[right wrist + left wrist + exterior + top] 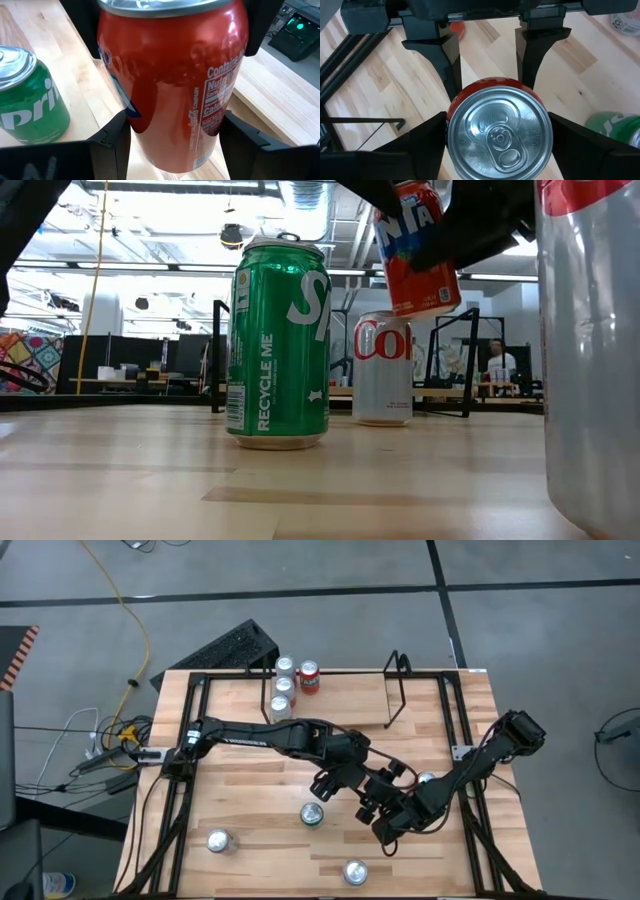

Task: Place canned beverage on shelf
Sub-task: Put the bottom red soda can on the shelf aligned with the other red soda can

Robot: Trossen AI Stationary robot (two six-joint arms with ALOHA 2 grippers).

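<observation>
Left gripper (497, 137) and right gripper (172, 137): both pairs of jaws clenched on one red soda can (415, 255), held clear of the table (250, 780) at its middle, apparently mid-handover. The shelf (340, 700) lies well apart at the far edge and holds several cans (285, 687) at its left end. Placement remains. A Sprite can (278, 345) and silver cans (219, 840) stand loose.

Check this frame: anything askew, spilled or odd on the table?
One thing: the orange can hangs tilted in the air above the table, with the left gripper and the right gripper both around it. The green can and the silver can stand upright. No spill or dent shows.
</observation>
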